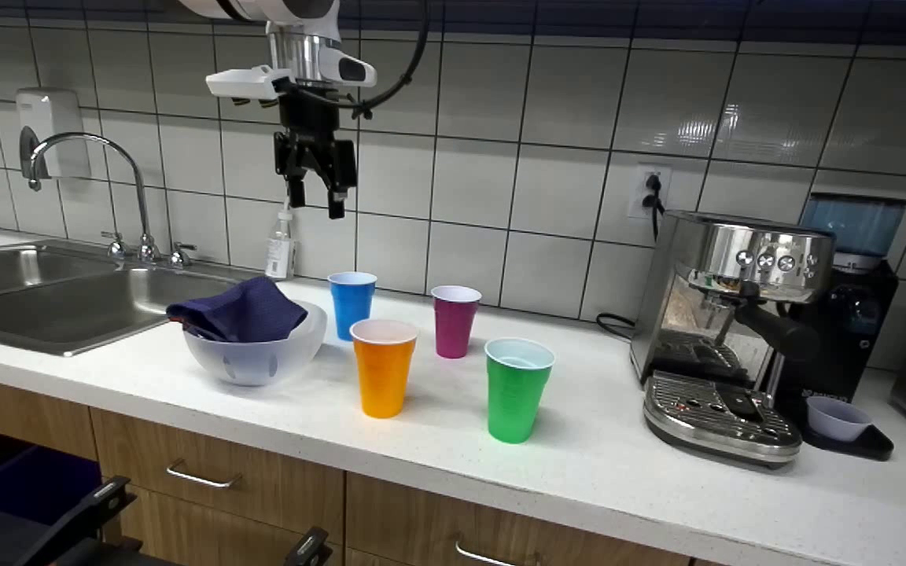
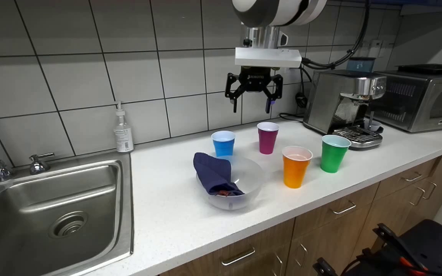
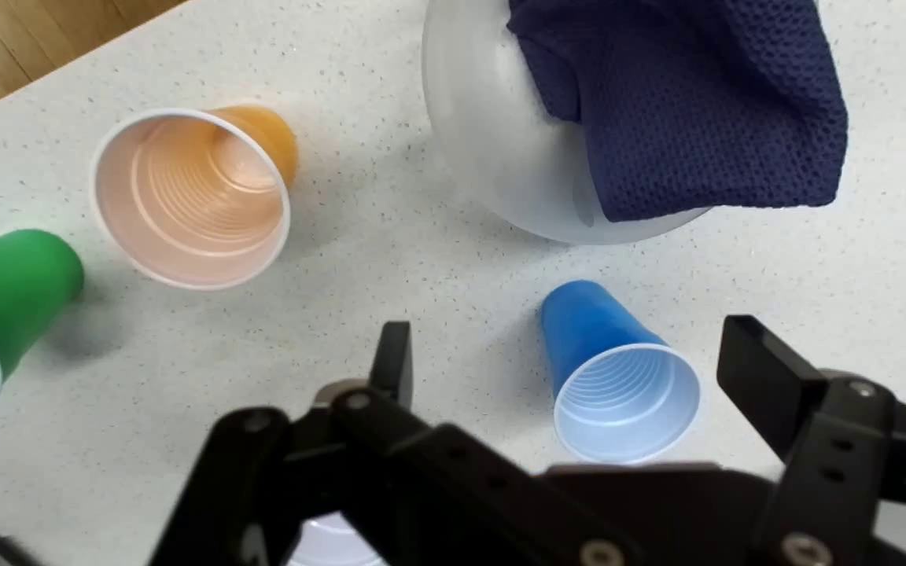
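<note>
The claw (image 2: 252,107) hangs wide and empty above the counter (image 1: 602,440); the blue cup (image 3: 618,376) stands below it, between the fingers (image 3: 761,371) in the wrist view. Any lowering is best slow and upright, since a nudge could tip the cup.

In wrist view, purple cup (image 3: 333,544) mostly behind hand (image 3: 568,330).

In an exterior view, the bowl (image 1: 264,363) sits right of the sink (image 1: 68,308) and left of four cups (image 1: 453,328), with the coffee machine (image 1: 724,334) farther right and a bottle (image 1: 280,255) behind the bowl. The cloth (image 1: 244,310) lies in the bowl (how deep, I cannot tell). My gripper (image 1: 316,203) hangs above the counter (image 1: 579,487).
</note>
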`<move>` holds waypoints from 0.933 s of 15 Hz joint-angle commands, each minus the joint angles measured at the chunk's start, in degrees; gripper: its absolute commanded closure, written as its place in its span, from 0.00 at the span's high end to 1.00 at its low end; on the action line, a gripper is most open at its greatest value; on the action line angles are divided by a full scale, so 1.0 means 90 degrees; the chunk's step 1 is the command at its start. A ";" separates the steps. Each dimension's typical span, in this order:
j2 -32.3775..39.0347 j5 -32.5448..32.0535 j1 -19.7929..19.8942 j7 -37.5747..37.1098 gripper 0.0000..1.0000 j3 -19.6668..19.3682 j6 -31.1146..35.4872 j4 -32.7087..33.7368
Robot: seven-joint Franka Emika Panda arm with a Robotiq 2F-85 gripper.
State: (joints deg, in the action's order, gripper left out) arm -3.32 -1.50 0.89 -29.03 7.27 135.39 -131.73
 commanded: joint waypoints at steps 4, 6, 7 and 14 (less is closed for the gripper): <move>0.1065 -0.0348 -0.0255 -0.0473 1.00 -0.0278 0.0192 0.0866; 0.1343 -0.0366 -0.0358 -0.0552 1.00 -0.0365 0.0235 0.1069; 0.1487 -0.0376 -0.0419 -0.0588 1.00 -0.0413 0.0246 0.1179; 0.2348 -0.0322 -0.0779 -0.0755 1.00 -0.0757 0.0240 0.1908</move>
State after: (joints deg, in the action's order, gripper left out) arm 14.25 -3.08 -4.35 -33.44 2.17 137.93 -118.64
